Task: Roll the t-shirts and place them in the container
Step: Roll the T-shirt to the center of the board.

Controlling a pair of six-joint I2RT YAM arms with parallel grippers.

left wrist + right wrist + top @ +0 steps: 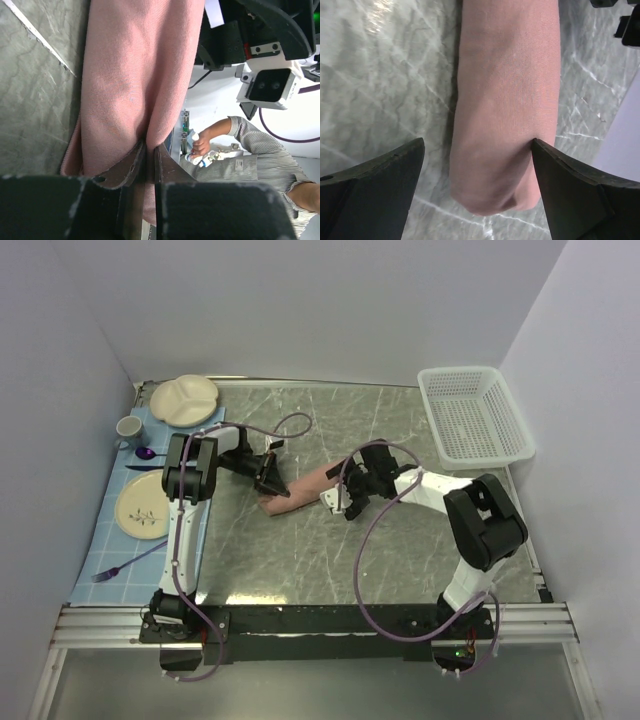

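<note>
Two arm bases stand bolted at the near edge of the table (300,570), one left and one right. Just past the left base, a blue mat (100,540) carries one purple fork (128,562). A little farther on the mat is one round plate (143,508) with a small flower print.

Mid-table lies one t-shirt (300,490). It is dusty pink and rolled into a snug tube that slants from near left to far right. Up close its weave shows as fine ribs (only plain pink cloth faces the cameras). The roll's skin is smooth, apart from a long crease where two layers meet.

At the roll's left end, the left gripper (150,150) has its jaws clenched on a fold of the t-shirt, with cloth pinched in the narrow slit between them. At the roll's right end, the right gripper (477,145) stands released, jaws spread wide to either side of the rounded end. One of its fingers (565,175) touches the roll's side. The other stands apart, with bare table between it and the cloth.

Farther along the mat lie one purple spoon (147,453), one cup (130,428) and, at the far left corner, one cream divided plate (185,400). That makes two plates in all. One white mesh basket (475,415) sits at the far right, well apart from the roll.
</note>
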